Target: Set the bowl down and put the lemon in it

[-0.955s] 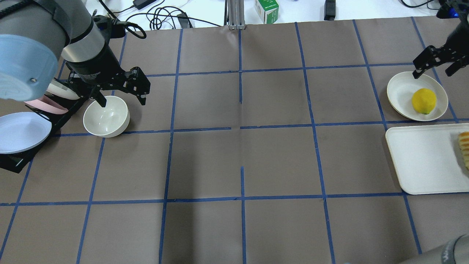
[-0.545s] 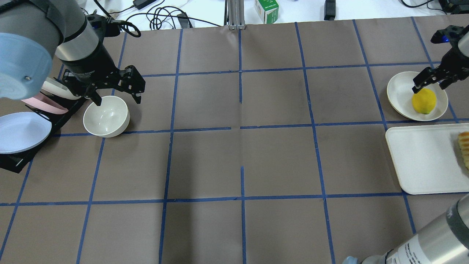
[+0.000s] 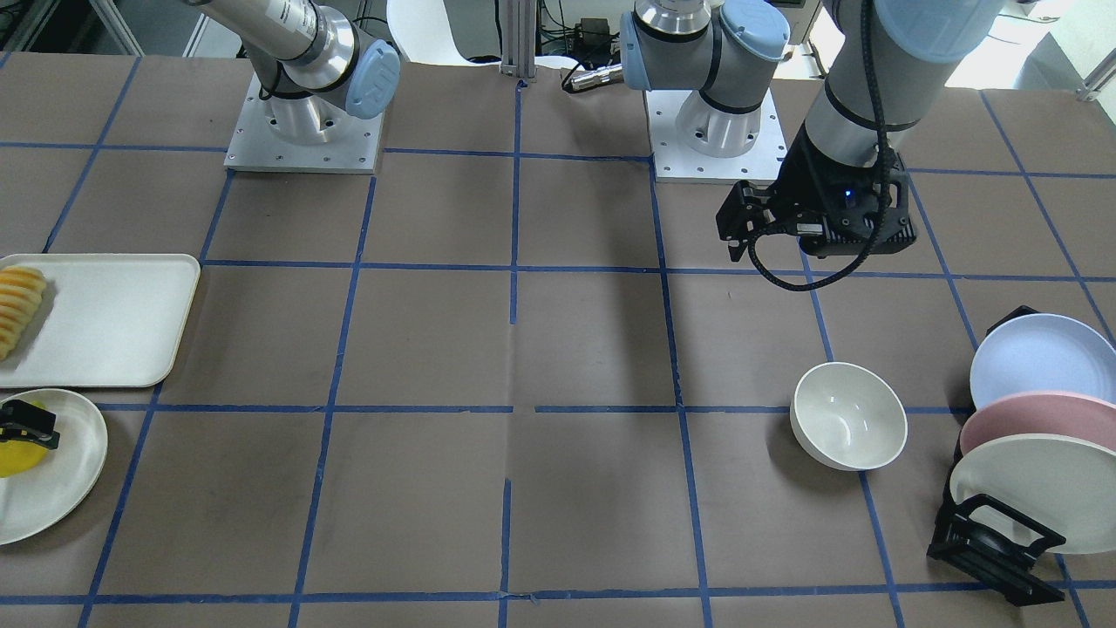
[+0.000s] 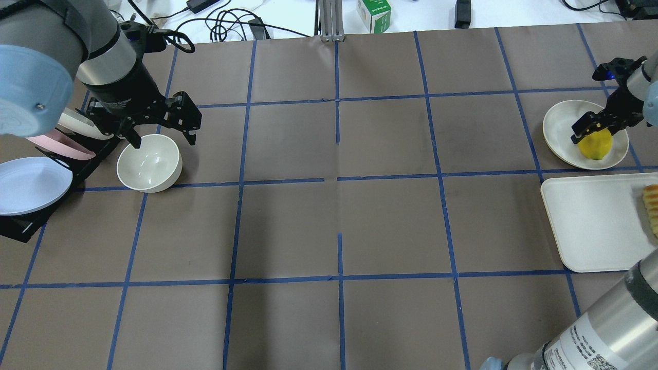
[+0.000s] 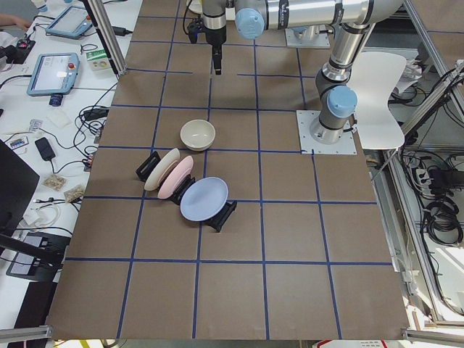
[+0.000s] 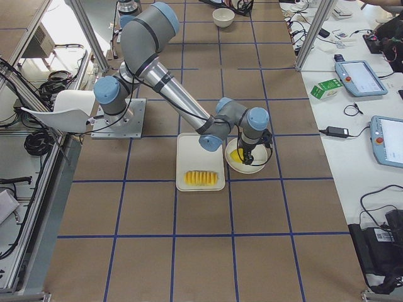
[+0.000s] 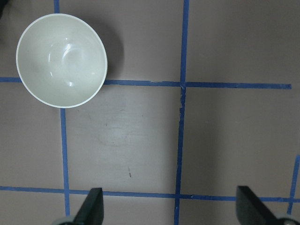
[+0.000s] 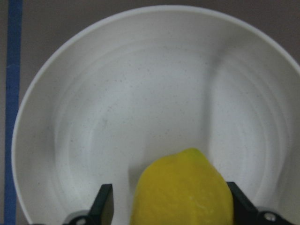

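The off-white bowl (image 4: 149, 163) stands upright and empty on the table at the left, next to a dish rack; it also shows in the front view (image 3: 848, 416) and the left wrist view (image 7: 62, 60). My left gripper (image 4: 163, 134) is open and empty, hovering high above the table, to the right and in front of the bowl. The yellow lemon (image 4: 595, 144) lies on a flat white plate (image 4: 560, 123) at the far right. My right gripper (image 4: 596, 131) is open and lowered onto the plate. In the right wrist view its fingers (image 8: 105, 206) stand on either side of the lemon (image 8: 183, 190).
A white tray (image 4: 591, 221) with ridged yellow-orange sliced food (image 4: 652, 205) lies just in front of the plate. A black dish rack (image 4: 31, 180) with blue, pink and white plates stands left of the bowl. Cables and a green box lie beyond the table's far edge.
My right gripper has come down from beyond the plate until it straddles the lemon. My left gripper has moved slightly left, toward the bowl. The bowl and the lemon have not moved.
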Action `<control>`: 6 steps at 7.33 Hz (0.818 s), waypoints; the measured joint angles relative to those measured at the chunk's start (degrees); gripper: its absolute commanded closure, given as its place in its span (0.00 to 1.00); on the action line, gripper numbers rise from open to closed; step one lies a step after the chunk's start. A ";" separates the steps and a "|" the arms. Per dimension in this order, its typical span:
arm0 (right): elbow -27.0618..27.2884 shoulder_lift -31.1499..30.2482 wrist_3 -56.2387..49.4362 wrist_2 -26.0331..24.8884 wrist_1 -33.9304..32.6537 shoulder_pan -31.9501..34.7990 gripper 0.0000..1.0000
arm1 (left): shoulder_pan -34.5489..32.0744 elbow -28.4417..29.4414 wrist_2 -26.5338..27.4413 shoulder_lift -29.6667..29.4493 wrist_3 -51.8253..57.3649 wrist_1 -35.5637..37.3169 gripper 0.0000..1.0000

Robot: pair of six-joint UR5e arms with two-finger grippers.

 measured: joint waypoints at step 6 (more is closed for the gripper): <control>-1.64 -7.18 1.75 -0.73 9.23 1.25 0.79 | 9.04 0.05 -0.12 -1.93 3.99 2.38 0.00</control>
